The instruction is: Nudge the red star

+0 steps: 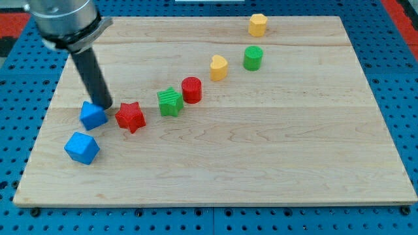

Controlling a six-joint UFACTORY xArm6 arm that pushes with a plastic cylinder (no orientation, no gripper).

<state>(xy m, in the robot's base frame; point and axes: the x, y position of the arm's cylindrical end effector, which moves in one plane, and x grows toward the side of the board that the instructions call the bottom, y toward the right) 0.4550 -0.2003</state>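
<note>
Rod tip beside the red star, near the worktop's left edge.

There are no jaws on this arm, so nothing is grasped: my tip [104,104] rests on the worktop [274,163], just above a blue block [93,115] and close to the left of the red star [130,117]; whether it touches either I cannot tell. A second blue block [81,147] lies nearer the bottom-left corner. Right of the star sit a green star [170,102] and a red cylinder [191,89].
</note>
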